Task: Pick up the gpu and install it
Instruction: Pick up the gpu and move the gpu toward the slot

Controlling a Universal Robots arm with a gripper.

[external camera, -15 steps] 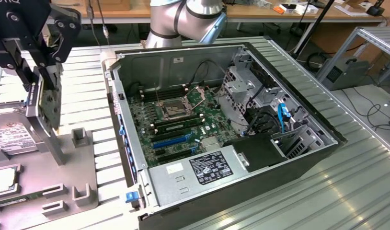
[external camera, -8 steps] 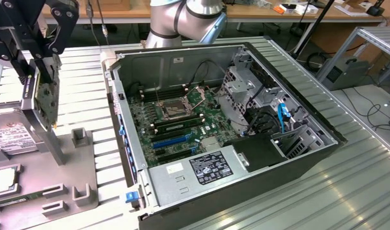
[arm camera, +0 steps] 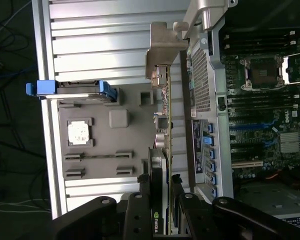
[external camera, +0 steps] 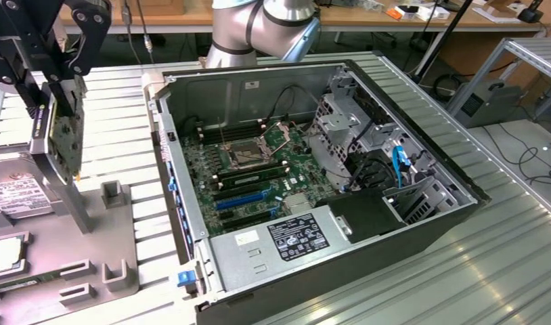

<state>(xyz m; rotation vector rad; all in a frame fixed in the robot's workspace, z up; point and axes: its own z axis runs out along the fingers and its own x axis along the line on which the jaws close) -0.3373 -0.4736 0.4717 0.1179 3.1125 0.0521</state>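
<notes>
The gripper is clamping the gpu between its jaws, gripping the card's upper edge. It is holding the card edge-down at the upper left of the exterior view, over the grey parts tray and beside the open computer case. The pick-up is looking done and the carry is in hand. Installing is calling for lining the card's lower edge up with a blue expansion slot on the motherboard.

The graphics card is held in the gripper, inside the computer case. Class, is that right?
No. The graphics card is held in the gripper, but outside the computer case, above the grey tray, as the exterior view shows.
</notes>
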